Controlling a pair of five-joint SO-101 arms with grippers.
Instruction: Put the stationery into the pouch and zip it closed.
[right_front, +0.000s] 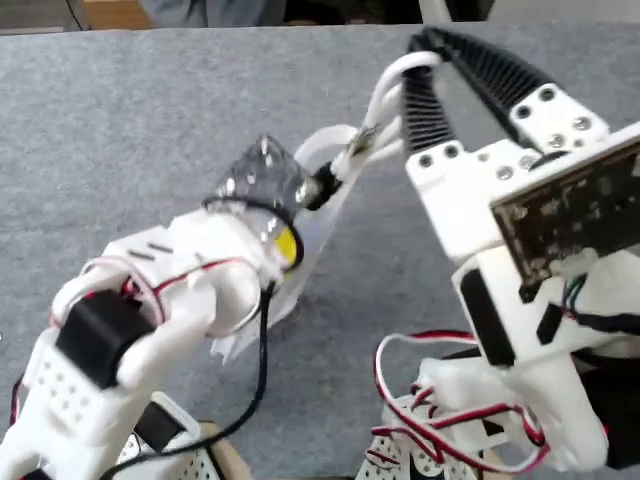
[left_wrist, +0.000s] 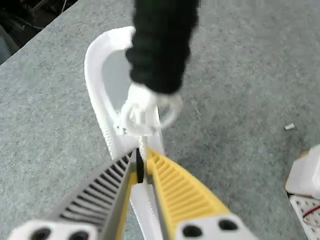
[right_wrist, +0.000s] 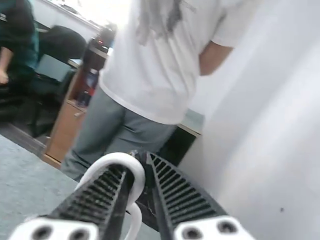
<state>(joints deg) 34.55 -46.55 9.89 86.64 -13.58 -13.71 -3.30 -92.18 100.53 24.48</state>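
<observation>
At the pouch (left_wrist: 93, 65) rim, zip pull (left_wrist: 143, 146) is pinched by left gripper (left_wrist: 142, 160), white loop by right gripper (right_wrist: 141, 164); judged light, floppy.

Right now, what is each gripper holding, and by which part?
Left gripper: apparently the zipper pull of the pouch; right gripper: the pouch's white loop.

surface: grey table (right_front: 150, 120) | small metal bit (left_wrist: 290, 127) on it | background: wooden desk (right_wrist: 65, 127)
</observation>
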